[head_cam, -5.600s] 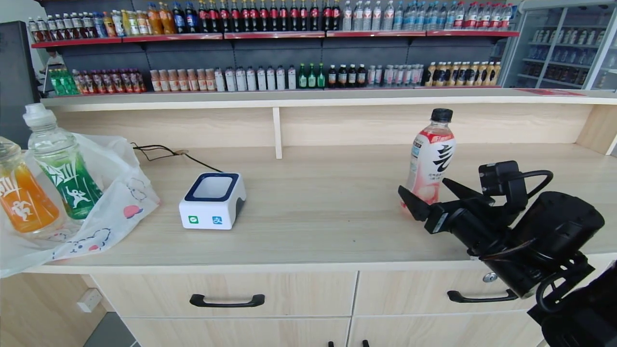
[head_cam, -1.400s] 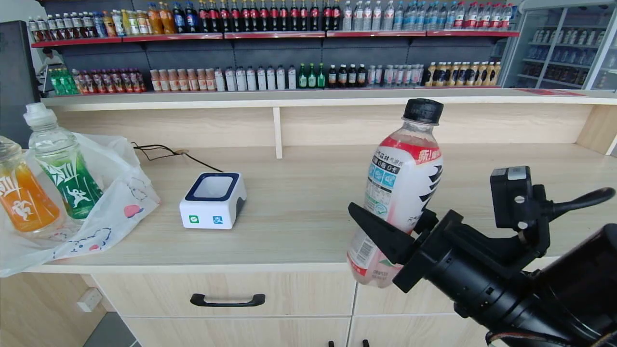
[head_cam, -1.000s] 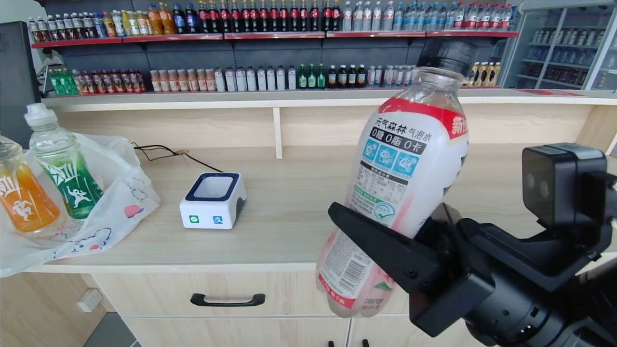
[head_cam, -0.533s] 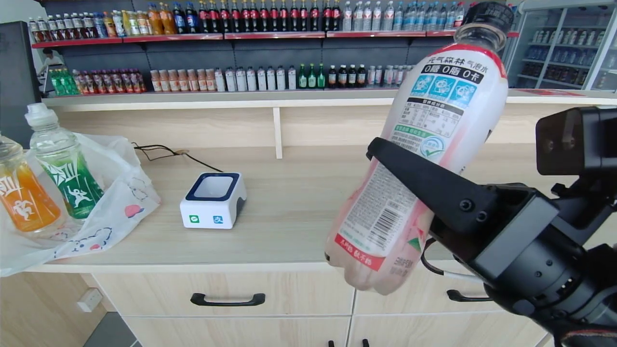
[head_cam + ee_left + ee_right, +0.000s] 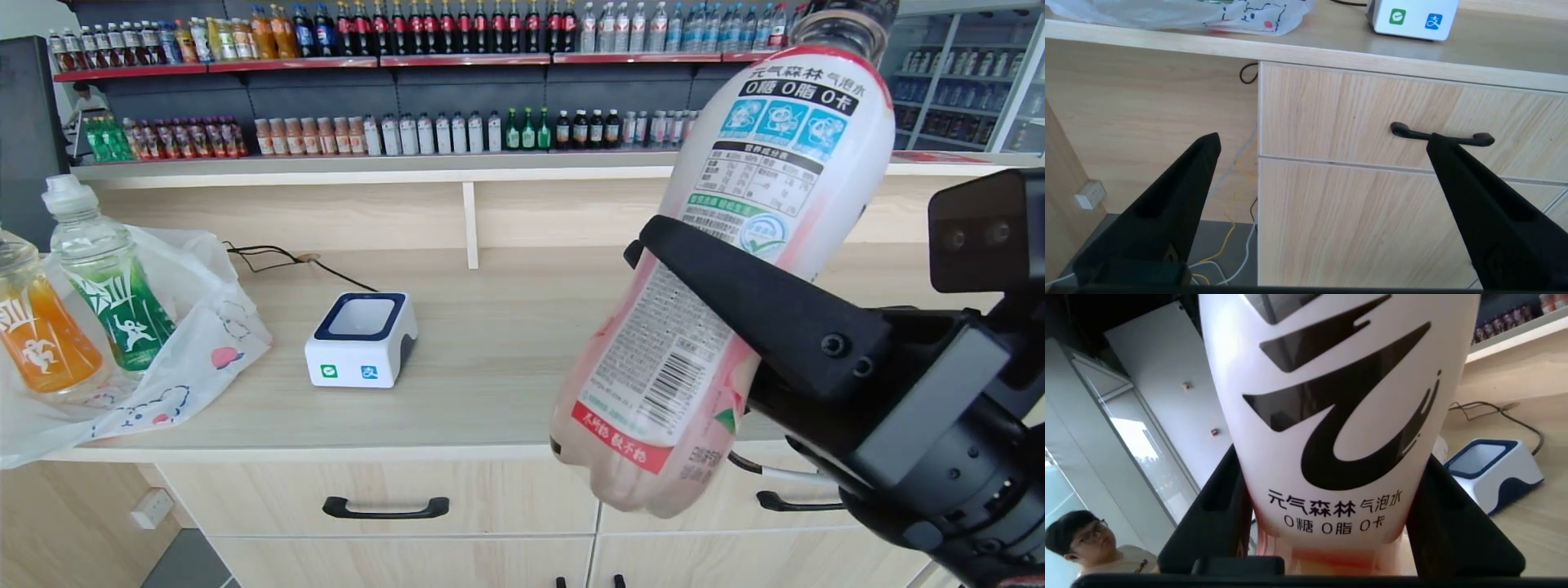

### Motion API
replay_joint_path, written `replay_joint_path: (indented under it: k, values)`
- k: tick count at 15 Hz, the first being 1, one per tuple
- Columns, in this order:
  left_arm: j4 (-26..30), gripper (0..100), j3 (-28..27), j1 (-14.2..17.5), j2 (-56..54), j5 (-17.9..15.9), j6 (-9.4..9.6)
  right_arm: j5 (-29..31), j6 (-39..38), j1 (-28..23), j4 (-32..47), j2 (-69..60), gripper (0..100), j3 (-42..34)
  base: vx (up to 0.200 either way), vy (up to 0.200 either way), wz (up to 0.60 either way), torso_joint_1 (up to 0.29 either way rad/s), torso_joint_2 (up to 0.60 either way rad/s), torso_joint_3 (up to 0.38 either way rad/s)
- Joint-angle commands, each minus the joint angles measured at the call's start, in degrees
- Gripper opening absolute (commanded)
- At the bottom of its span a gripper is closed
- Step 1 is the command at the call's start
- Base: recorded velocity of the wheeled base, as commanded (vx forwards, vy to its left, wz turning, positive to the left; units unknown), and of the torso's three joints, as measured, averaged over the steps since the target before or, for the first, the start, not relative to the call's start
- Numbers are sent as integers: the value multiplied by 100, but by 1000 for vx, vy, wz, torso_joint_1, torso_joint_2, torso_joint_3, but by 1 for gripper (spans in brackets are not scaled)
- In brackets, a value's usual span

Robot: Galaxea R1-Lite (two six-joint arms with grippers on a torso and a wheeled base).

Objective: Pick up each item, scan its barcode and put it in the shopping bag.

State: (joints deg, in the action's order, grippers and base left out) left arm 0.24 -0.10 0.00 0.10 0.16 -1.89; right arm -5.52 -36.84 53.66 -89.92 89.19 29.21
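Note:
My right gripper (image 5: 694,261) is shut on a pink drink bottle (image 5: 735,204) and holds it tilted in the air, well above the counter's front right part. The label's barcode (image 5: 673,384) faces the head camera. In the right wrist view the bottle (image 5: 1339,416) sits between both fingers (image 5: 1221,514). The white scanner (image 5: 360,339) with a dark blue rim stands on the counter, left of the bottle. The white shopping bag (image 5: 192,327) lies at the counter's left end with a green bottle (image 5: 106,278) and an orange bottle (image 5: 37,327) in it. My left gripper (image 5: 1323,220) hangs open below counter level, facing the drawer fronts.
The wooden counter (image 5: 506,359) has a raised back ledge (image 5: 522,167) and a thin upright divider (image 5: 469,224). A black cable (image 5: 277,257) runs behind the scanner. Drawers with black handles (image 5: 384,508) lie under the counter. Drink shelves line the back wall.
My right gripper closed on the pink bottle where it stood on the counter. It lifted it up and towards the head camera, tilting it until the barcode side faces the camera.

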Motion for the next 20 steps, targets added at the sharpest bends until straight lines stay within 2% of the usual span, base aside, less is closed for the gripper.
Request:
replay_joint_path:
  k: [1, 8, 12, 14, 16, 18, 19, 20]
  values:
    - [2, 100, 1, 0, -1, 2, -4, -1, 10, 30, -8, -59, 0, -3, 0, 0, 0, 0, 0, 0]
    - [2, 100, 1, 0, -1, 2, -4, -10, 72, 197, -8, -130, 0, -100, 0, 0, 0, 0, 0, 0]
    - [2, 100, 1, 0, -1, 2, -4, -10, 450, 197, -8, -121, 0, -249, 0, 0, 0, 0, 0, 0]
    - [2, 100, 1, 0, -1, 2, 4, -45, 889, 153, -8, -121, 0, -258, 0, 0, 0, 0, 0, 0]
    - [2, 100, 1, 0, -1, 2, 4, -45, 1557, -110, -8, -68, 0, -302, 0, 0, 0, 0, 0, 0]
    - [2, 100, 1, 0, -1, 2, 4, 34, 2207, -647, 308, -50, 0, -416, 0, 0, 0, 0, 0, 0]
    - [2, 100, 1, 0, -1, 2, 4, 42, 2269, -699, 326, -50, 0, -434, 0, 0, 0, 0, 0, 0]
    - [2, 100, 1, 0, -1, 2, 4, 95, 2981, -1482, 326, 64, 0, -820, 0, 0, 0, 0, 0, 0]
